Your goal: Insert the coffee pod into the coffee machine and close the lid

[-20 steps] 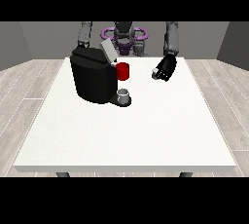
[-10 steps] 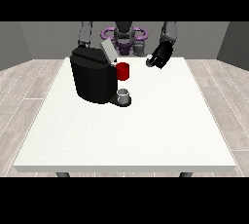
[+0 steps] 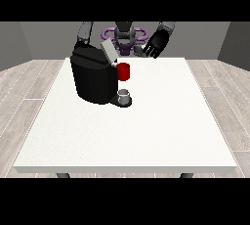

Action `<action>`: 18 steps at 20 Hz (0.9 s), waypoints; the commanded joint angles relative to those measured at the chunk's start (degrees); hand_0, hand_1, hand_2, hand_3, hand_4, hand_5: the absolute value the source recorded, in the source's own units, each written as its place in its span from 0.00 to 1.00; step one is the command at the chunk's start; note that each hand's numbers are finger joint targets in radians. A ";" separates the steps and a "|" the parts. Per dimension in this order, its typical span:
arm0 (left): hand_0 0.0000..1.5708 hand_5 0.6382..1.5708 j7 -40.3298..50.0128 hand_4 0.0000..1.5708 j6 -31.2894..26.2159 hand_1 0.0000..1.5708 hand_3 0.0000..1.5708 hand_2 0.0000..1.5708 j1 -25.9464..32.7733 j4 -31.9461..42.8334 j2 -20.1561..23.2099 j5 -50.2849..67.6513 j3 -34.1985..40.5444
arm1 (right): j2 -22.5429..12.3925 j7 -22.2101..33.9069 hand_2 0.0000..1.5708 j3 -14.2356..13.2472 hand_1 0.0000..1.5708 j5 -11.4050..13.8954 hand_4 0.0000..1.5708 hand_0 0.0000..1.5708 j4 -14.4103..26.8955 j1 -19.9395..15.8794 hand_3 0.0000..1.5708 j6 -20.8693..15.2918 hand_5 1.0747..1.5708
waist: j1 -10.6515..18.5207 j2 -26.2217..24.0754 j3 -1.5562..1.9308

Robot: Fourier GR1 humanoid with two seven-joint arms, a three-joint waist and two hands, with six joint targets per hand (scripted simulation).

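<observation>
1. The large white desk (image 3: 146,136) fills the view; I stand at its far edge.
2. The bulky black coffee machine (image 3: 93,79) sits far-left on it, its grey lid (image 3: 108,52) tilted up; a red thing at the machine (image 3: 123,71) shows on its front.
3. A small grey thing (image 3: 125,95) rests at the machine's base; it is not the pod.
4. My hand at the view's right (image 3: 154,46) hangs above the far edge, fingers closed on the small pale coffee pod. The machine lies down-left of it. My other hand is hidden.

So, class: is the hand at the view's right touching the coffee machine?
No. That hand is raised apart from the coffee machine.
</observation>
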 commanded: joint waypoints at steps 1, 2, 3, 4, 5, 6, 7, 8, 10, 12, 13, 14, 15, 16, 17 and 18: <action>0.90 1.00 2.33 0.34 -0.98 0.90 0.88 0.90 -3.68 0.03 -0.17 0.99 2.31 | -3.32 -2.36 0.00 -1.18 0.00 -1.64 0.00 0.00 -1.47 -0.48 0.00 3.91 1.00 | -2.61 1.11 0.00; 0.88 1.00 4.91 0.33 -1.15 0.88 0.88 0.89 -6.72 0.56 -1.69 2.46 4.08 | -1.92 1.38 0.00 -0.64 0.00 -1.04 0.00 0.00 -2.03 -4.31 0.00 2.46 1.00 | -2.85 1.80 -0.01; 0.63 1.00 5.13 0.33 -3.25 0.63 0.87 0.77 -6.29 1.56 -0.54 2.61 4.32 | 1.07 3.22 0.00 2.02 0.00 0.94 0.00 0.00 -3.98 -1.90 0.00 -0.16 1.00 | -3.46 -0.52 -0.02; 0.61 1.00 2.69 0.33 -3.48 0.61 0.86 0.74 -7.54 1.86 3.11 3.55 6.41 | 1.32 0.08 0.00 2.04 0.00 0.29 0.00 0.00 -4.54 0.64 0.00 0.30 1.00 | -5.05 1.00 -0.02; 0.78 1.00 4.47 0.32 -3.68 0.78 0.82 0.81 -9.84 0.76 1.57 3.52 6.10 | -0.85 -0.75 0.00 -0.11 0.00 0.39 0.00 0.00 -2.93 -2.87 0.00 -0.08 1.00 | -3.48 2.64 0.00; 0.79 1.00 7.93 0.32 -4.31 0.79 0.81 0.81 -9.76 1.26 -1.09 4.36 6.46 | 1.00 3.49 0.00 0.65 0.00 0.55 0.00 0.00 -3.35 -2.56 0.00 -1.23 1.00 | -3.49 0.01 -0.01; 0.76 1.00 5.28 0.31 -4.84 0.76 0.80 0.79 -12.28 2.52 3.50 4.94 8.63 | -0.41 1.74 0.00 1.08 0.00 0.45 0.00 0.00 -5.05 -2.97 0.00 0.66 1.00 | -5.92 3.44 -0.01; 0.76 1.00 8.47 0.31 -4.75 0.76 0.80 0.79 -15.85 2.24 2.07 4.92 8.75 | 0.80 1.75 0.00 0.22 0.00 -0.10 0.00 0.00 -4.23 -5.97 0.00 -0.64 1.00 | -6.17 4.80 0.01; 0.80 1.00 7.60 0.31 -5.84 0.80 0.81 0.82 -14.77 2.67 3.80 4.43 8.49 | -1.15 1.44 0.00 -0.35 0.00 -1.12 0.00 0.00 -5.65 -3.54 0.00 1.62 1.00 | -6.47 3.71 0.00; 0.75 1.00 6.93 0.31 -5.97 0.75 0.81 0.80 -18.21 3.91 6.24 4.47 9.68 | -0.77 2.89 0.00 1.41 0.00 0.85 0.00 0.00 -7.54 -5.81 0.00 0.72 1.00 | -8.81 6.75 -0.01; 0.74 1.00 5.27 0.31 -4.56 0.74 0.81 0.79 -14.88 2.90 4.64 3.26 7.73 | -1.30 3.20 0.00 -0.01 0.00 0.25 0.02 0.00 -7.57 -4.67 0.00 0.19 1.00 | -7.04 5.49 -0.01; 0.77 1.00 7.46 0.31 -4.59 0.77 0.80 0.81 -17.76 3.58 4.91 3.42 8.64 | -2.38 2.39 0.00 -0.35 0.00 -0.45 0.00 0.00 -7.21 -6.11 0.00 1.97 1.00 | -8.29 7.51 0.00; 0.78 1.00 8.68 0.31 -3.72 0.78 0.80 0.81 -18.34 3.06 3.92 2.51 7.75 | -2.61 2.80 0.00 -2.40 0.00 -0.78 0.17 0.00 -6.37 -8.21 0.00 0.15 1.00 | -7.65 8.30 0.01; 0.79 1.00 6.65 0.31 -4.41 0.79 0.80 0.83 -18.94 3.38 5.58 3.29 8.75 | -2.99 2.67 0.00 -2.13 0.00 -1.15 0.17 0.00 -6.48 -8.01 0.00 1.38 1.00 | -7.63 9.48 0.00; 0.78 1.00 5.15 0.30 -5.81 0.78 0.79 0.82 -19.06 5.42 8.68 3.92 10.26 | -0.52 5.61 0.00 0.47 0.00 0.22 0.11 0.00 -9.60 -7.34 0.00 -0.17 1.00 | -8.98 8.81 -0.02; 0.78 1.00 4.18 0.30 -3.08 0.78 0.78 0.82 -16.20 4.48 5.23 3.24 8.69 | -2.01 4.71 0.00 -0.87 0.00 -0.65 0.12 0.00 -9.39 -6.75 0.00 0.79 1.00 | -8.64 8.63 -0.02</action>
